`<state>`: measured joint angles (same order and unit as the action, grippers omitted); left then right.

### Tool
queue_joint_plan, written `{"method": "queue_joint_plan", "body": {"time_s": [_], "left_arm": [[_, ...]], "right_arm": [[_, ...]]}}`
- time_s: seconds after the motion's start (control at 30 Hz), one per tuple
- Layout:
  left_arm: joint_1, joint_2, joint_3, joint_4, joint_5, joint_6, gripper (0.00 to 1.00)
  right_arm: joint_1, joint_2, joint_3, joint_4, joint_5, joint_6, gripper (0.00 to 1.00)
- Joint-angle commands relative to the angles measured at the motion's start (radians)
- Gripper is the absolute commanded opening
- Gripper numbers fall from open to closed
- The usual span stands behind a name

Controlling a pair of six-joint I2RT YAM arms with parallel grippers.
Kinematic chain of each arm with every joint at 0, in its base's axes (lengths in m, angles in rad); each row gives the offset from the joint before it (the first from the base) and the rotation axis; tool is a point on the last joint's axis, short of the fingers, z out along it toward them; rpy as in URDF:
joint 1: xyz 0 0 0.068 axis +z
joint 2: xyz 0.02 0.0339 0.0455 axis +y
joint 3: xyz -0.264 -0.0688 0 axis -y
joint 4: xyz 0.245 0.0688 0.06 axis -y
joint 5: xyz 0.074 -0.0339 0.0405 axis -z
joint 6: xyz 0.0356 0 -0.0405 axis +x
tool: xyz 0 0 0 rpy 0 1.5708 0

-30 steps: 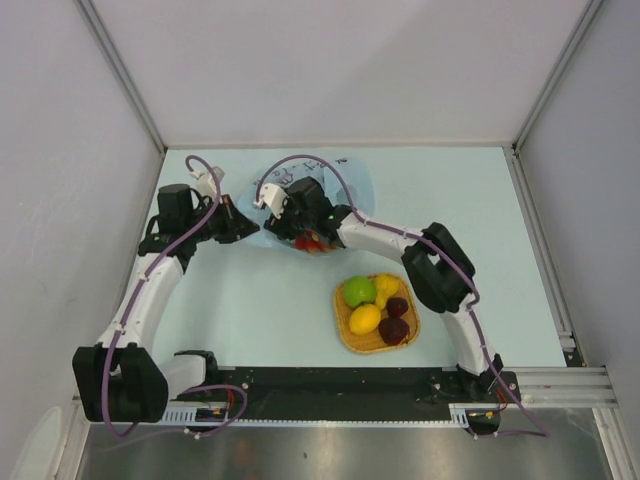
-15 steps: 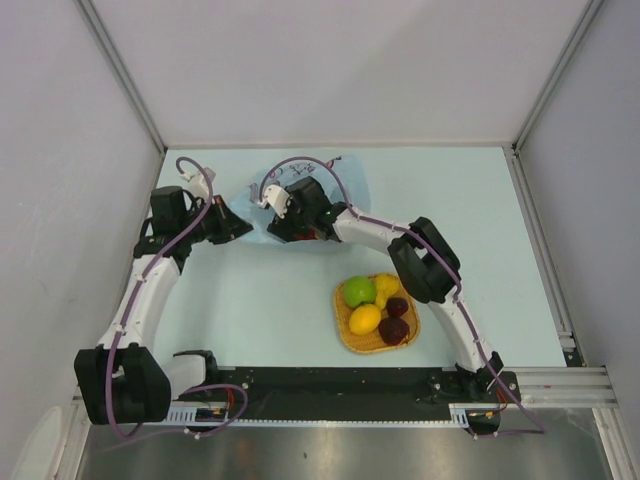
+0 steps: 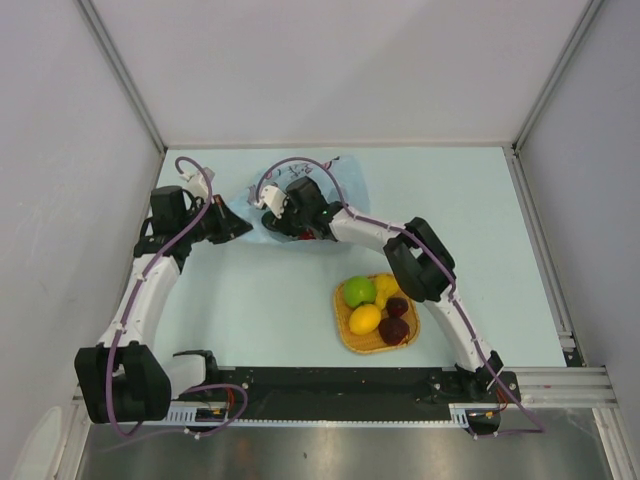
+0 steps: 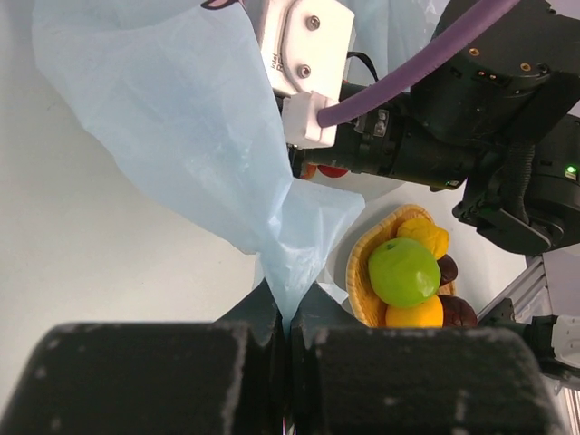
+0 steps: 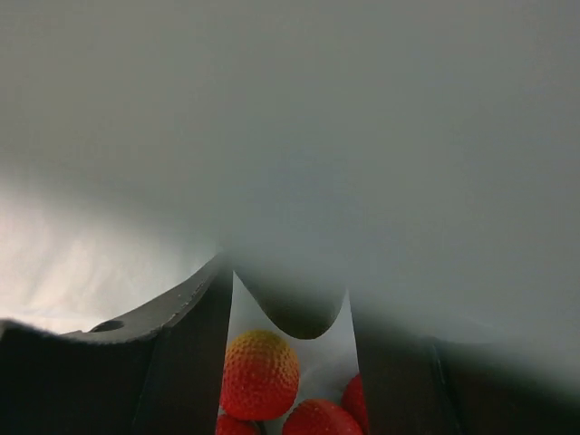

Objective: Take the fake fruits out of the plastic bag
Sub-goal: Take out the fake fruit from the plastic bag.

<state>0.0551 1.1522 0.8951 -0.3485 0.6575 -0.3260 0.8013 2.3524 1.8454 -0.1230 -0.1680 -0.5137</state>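
Observation:
The light-blue plastic bag (image 3: 335, 178) lies at the back middle of the table. My left gripper (image 3: 238, 226) is shut on its left edge; in the left wrist view the film (image 4: 181, 118) rises from the closed jaws (image 4: 288, 313). My right gripper (image 3: 282, 226) reaches into the bag's mouth. In the right wrist view it (image 5: 285, 283) is closed on a dark green fruit, with small red bumpy fruits (image 5: 260, 373) seen between its fingers (image 5: 181, 362) and bag film veiling most of the view. A green round fruit (image 3: 359, 291), a lemon (image 3: 365, 319), a yellow pear-like fruit (image 3: 386, 289) and dark red fruits (image 3: 394, 330) lie out of the bag.
Those fruits sit in an orange woven tray (image 3: 345, 335) at the front middle right, also in the left wrist view (image 4: 361, 272). The right arm's elbow (image 3: 420, 262) hangs just behind the tray. Grey walls enclose the table on three sides.
My right gripper has pushed left and further into the bag, and the red fruits are now mostly covered from above. My left gripper has shifted slightly left and back with the bag's edge.

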Motion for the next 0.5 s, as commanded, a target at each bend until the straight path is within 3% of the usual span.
{"method": "queue_joint_plan", "body": {"time_s": [0.0, 0.17, 0.47], "left_arm": [[0.009, 0.006, -0.005, 0.040, 0.008, -0.027, 0.00], [0.009, 0.021, 0.005, 0.057, 0.022, -0.048, 0.00], [0.006, 0.018, 0.015, 0.069, 0.033, -0.068, 0.00]], "right_arm": [[0.018, -0.119, 0.049, -0.003, -0.021, 0.012, 0.45], [0.039, -0.220, 0.015, -0.030, -0.053, 0.055, 0.45], [0.094, -0.545, -0.225, -0.096, -0.186, 0.158, 0.44]]}}
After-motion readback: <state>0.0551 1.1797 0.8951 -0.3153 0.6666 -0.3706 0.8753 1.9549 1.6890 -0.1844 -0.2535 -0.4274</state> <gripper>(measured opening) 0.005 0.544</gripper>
